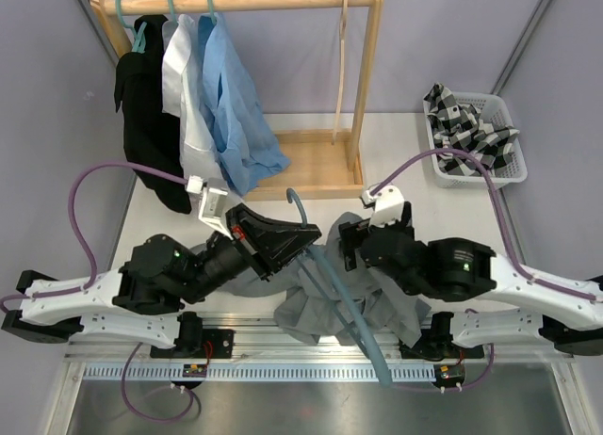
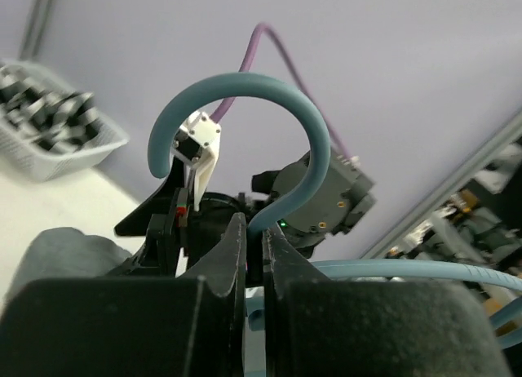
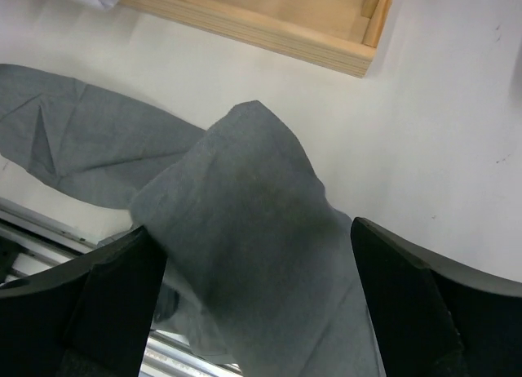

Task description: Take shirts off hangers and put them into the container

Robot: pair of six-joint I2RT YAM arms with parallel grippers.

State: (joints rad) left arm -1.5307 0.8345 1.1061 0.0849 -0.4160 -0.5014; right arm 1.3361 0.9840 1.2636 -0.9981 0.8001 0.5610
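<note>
Table [image 1: 405, 143]: white top, both arms mounted at its near edge.

Wooden rack [image 1: 273, 0]: stands at the far left of the table, rail across the top and base tray below. Three shirts hang at the left end of the rail on teal hooks, left to right: black shirt [image 1: 146, 105], white shirt [image 1: 184, 87], light blue shirt [image 1: 236, 105]. Their hems reach down to the base tray.

Grey shirt [image 1: 311, 313]: off the rail, crumpled on the table at the near edge between the two arms. Part of it drapes over the front rail. In the right wrist view a raised fold of it [image 3: 245, 214] sits between the fingers.

Basket [image 1: 471, 176]: at the far right of the table, well apart from the rack. The checked shirt [image 1: 466, 124] is bunched inside it and spills over the rim.

Teal hanger [image 1: 353, 308]: held slantwise in the air above the grey shirt, hook end pointing to the rack, one arm reaching past the near edge.

Left gripper [image 2: 254, 230]: fingers pressed together on the hanger's neck just below the hook [image 2: 245, 87]. The hook stands upright above them.

Right gripper [image 3: 253, 255]: jaws spread wide, one finger [image 3: 122, 279] on each side of the grey fold, gripping nothing
</note>
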